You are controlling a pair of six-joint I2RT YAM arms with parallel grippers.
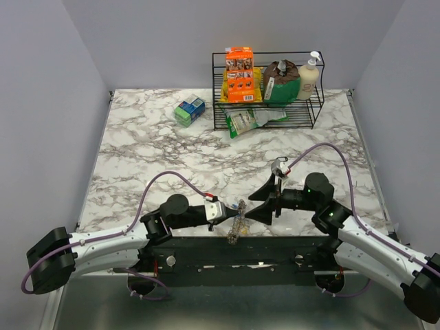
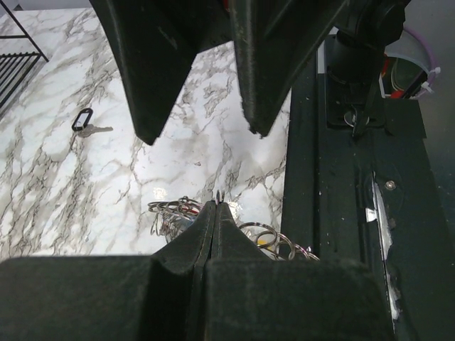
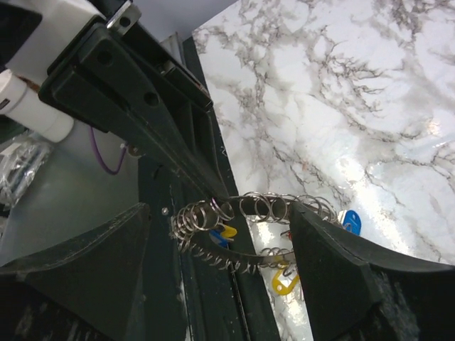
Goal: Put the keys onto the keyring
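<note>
The left pincer [image 1: 224, 212] is clenched on the keyring [image 3: 264, 207], holding it at the worktop's [image 1: 172, 151] near edge. The right pincer [image 1: 247, 209] is released, its 2 fingers straddling the loop. Blue- and yellow-headed keys [image 3: 350, 222] show just below it.

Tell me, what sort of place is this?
Probably a robot test cell: plain walls box in a marble-look table, a left arm and right arm are bolted at its near edge, and a rack holds groceries.
</note>
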